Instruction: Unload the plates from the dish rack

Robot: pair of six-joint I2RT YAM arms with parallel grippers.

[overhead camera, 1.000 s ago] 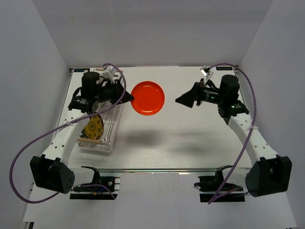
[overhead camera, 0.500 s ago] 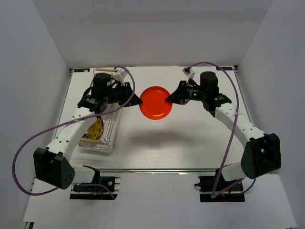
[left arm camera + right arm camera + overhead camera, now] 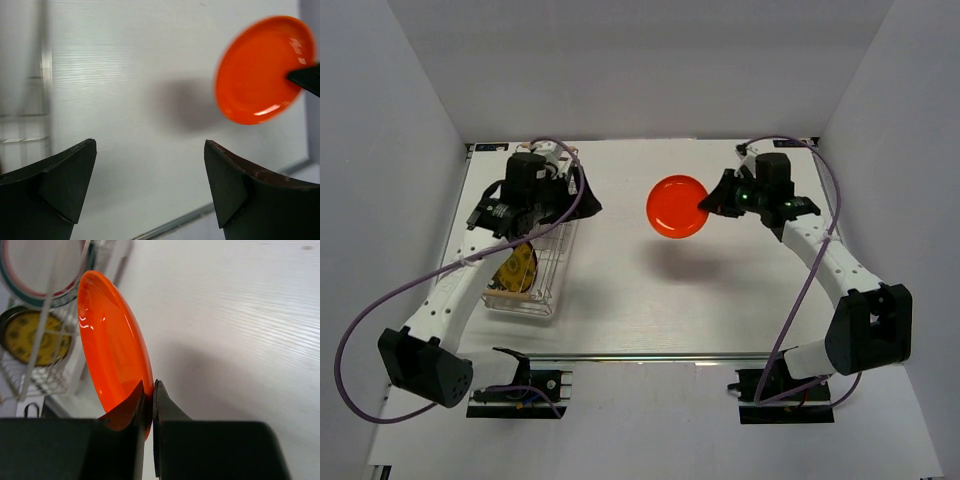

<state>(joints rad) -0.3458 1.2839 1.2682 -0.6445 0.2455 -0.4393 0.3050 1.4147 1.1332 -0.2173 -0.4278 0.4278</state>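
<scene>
The right hand (image 3: 712, 204) is pinched tight on the three-o'clock rim of the orange plate (image 3: 675, 207), holding it tilted above the tabletop (image 3: 680, 300), toward one o'clock from its middle. The left hand (image 3: 586, 203) gapes wide and holds nothing, by the far end of the dish rack (image 3: 542, 280) at nine o'clock, where a yellow plate (image 3: 518, 268) stands on edge.
</scene>
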